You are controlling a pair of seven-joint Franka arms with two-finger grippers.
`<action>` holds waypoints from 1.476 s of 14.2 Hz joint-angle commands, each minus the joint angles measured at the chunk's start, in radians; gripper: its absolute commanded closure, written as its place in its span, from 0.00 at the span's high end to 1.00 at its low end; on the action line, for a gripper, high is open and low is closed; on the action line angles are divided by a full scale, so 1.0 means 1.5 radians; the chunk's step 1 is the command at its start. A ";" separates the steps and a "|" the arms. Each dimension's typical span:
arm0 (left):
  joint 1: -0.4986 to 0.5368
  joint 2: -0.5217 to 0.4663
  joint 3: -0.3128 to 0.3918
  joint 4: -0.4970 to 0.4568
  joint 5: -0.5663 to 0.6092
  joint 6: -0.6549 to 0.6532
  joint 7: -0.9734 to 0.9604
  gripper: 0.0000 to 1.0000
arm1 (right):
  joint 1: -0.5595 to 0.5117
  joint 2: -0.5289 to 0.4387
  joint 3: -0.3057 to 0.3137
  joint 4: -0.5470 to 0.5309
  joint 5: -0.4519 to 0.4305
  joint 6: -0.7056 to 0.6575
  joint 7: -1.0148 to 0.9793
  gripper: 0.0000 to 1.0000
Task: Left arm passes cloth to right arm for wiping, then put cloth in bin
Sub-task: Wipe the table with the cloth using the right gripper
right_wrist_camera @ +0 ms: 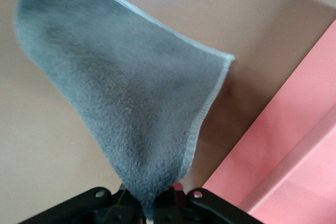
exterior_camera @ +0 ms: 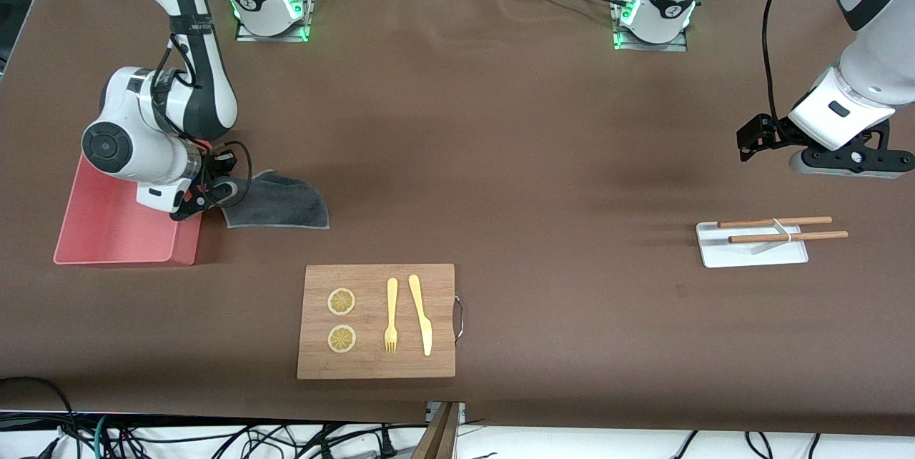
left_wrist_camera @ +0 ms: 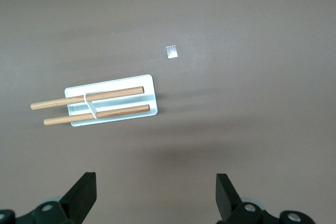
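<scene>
The charcoal-grey cloth (exterior_camera: 280, 204) is held up over the table beside the pink bin (exterior_camera: 107, 230), at the right arm's end. My right gripper (exterior_camera: 209, 196) is shut on one corner of the cloth, low by the bin's wall. In the right wrist view the cloth (right_wrist_camera: 126, 103) fans out from my right gripper (right_wrist_camera: 153, 205), with the bin (right_wrist_camera: 294, 145) beside it. My left gripper (exterior_camera: 847, 159) is open and empty, waiting above the table at the left arm's end; its wrist view shows its fingers (left_wrist_camera: 81, 195) wide apart.
A white tray with wooden chopsticks (exterior_camera: 758, 241) lies under the left gripper's end of the table; it also shows in the left wrist view (left_wrist_camera: 113, 106). A bamboo cutting board (exterior_camera: 377, 321) with lemon slices, fork and knife sits nearer the front camera.
</scene>
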 commanded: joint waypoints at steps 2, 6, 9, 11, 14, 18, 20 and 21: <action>0.002 -0.009 -0.001 0.002 0.009 -0.009 0.014 1.00 | 0.010 -0.003 -0.003 0.085 0.005 -0.095 0.020 0.00; 0.001 -0.010 -0.001 0.002 0.009 -0.013 0.011 1.00 | 0.030 0.025 0.020 0.090 0.008 -0.064 0.090 0.00; 0.001 -0.010 -0.001 0.002 0.009 -0.013 0.011 1.00 | 0.030 0.046 0.099 0.090 0.010 -0.007 0.216 0.00; 0.001 -0.010 -0.001 0.002 0.009 -0.014 0.009 1.00 | 0.030 0.076 0.162 0.090 0.033 0.053 0.306 0.00; 0.001 -0.010 -0.001 0.002 0.009 -0.021 0.007 1.00 | 0.033 0.139 0.259 0.133 0.040 0.126 0.455 0.00; 0.002 -0.011 -0.001 0.002 0.007 -0.024 0.008 1.00 | 0.067 0.193 0.311 0.250 0.040 0.113 0.659 0.00; 0.002 -0.011 -0.001 0.002 0.007 -0.025 0.008 1.00 | 0.077 0.196 0.326 0.284 0.045 0.079 0.723 0.00; 0.002 -0.011 -0.001 0.002 0.007 -0.025 0.008 1.00 | 0.087 0.193 0.329 0.299 0.056 0.068 0.751 0.00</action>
